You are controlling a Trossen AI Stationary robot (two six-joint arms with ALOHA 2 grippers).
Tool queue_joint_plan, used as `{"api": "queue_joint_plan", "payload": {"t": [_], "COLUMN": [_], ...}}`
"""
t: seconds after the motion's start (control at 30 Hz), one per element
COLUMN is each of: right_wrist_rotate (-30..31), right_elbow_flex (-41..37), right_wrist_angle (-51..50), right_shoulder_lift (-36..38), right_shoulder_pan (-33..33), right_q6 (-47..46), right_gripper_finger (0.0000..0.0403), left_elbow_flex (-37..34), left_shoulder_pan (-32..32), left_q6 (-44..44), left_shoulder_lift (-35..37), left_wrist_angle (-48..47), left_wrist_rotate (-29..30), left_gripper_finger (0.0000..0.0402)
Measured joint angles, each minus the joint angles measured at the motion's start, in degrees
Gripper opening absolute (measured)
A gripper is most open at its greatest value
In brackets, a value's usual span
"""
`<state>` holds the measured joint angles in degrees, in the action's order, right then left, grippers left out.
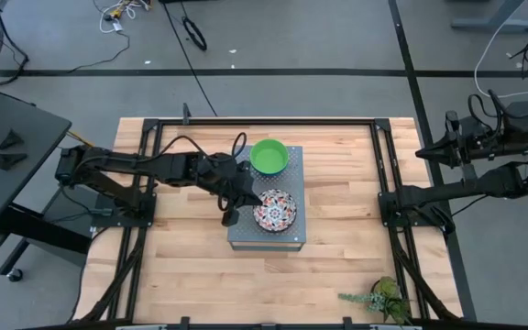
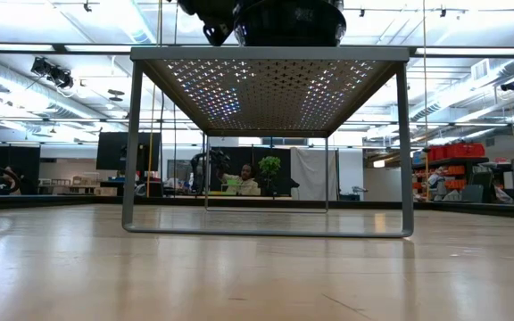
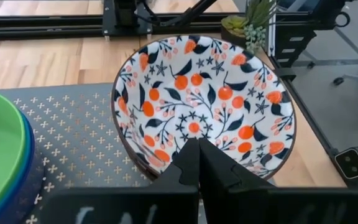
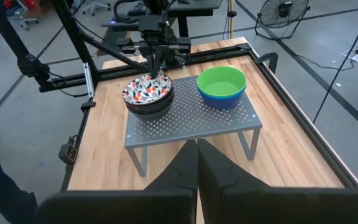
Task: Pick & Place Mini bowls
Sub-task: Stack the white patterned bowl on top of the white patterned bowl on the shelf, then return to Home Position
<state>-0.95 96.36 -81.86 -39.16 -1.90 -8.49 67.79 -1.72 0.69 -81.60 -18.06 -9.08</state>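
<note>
A white floral mini bowl (image 1: pixel 275 210) (image 3: pixel 204 99) tops a stack of dark bowls (image 4: pixel 151 106) on the near part of the grey perforated stand (image 1: pixel 246 236). A green mini bowl (image 1: pixel 269 156) sits nested in a blue one (image 4: pixel 222 101) on the stand's far part. My left gripper (image 1: pixel 246 203) (image 3: pixel 197 155) is shut, its tips at the floral bowl's left rim. My right gripper (image 4: pixel 197 152) is shut and waits raised beyond the table's right edge. My left gripper's shut fingertips (image 3: pixel 191 158) lie over the floral bowl's rim (image 3: pixel 154 163) on the side toward the table's left, slanting down from that side. The fingers themselves hide the rim there, so I cannot tell whether they touch it.
A small potted plant (image 1: pixel 379 298) stands at the table's near right corner. Black frame rails (image 1: pixel 383 165) run along the table's sides. The stand (image 2: pixel 270 85) rests on thin legs with open space beneath. People sit in the room behind.
</note>
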Motion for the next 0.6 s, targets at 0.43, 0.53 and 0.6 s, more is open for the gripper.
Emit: {"api": "queue_joint_plan", "payload": {"t": [0.43,0.53,0.6], "right_wrist_rotate": [0.0,0.0,0.0], "right_elbow_flex": [0.0,0.0,0.0], "right_wrist_angle": [0.0,0.0,0.0], "right_shoulder_lift": [0.0,0.0,0.0], "right_shoulder_pan": [0.0,0.0,0.0], "right_q6": [0.0,0.0,0.0], "right_gripper_finger": [0.0003,0.0003,0.0003], "left_elbow_flex": [0.2,0.2,0.2], "left_shoulder_pan": [0.3,0.4,0.4], "left_q6": [-1.3,-1.7,-1.8], "left_shoulder_lift": [1.6,3.8,5.1], "left_wrist_angle": [0.8,-0.4,-1.4], "left_wrist_rotate": [0.7,2.0,3.2], "left_gripper_finger": [0.0,0.0,0.0]}}
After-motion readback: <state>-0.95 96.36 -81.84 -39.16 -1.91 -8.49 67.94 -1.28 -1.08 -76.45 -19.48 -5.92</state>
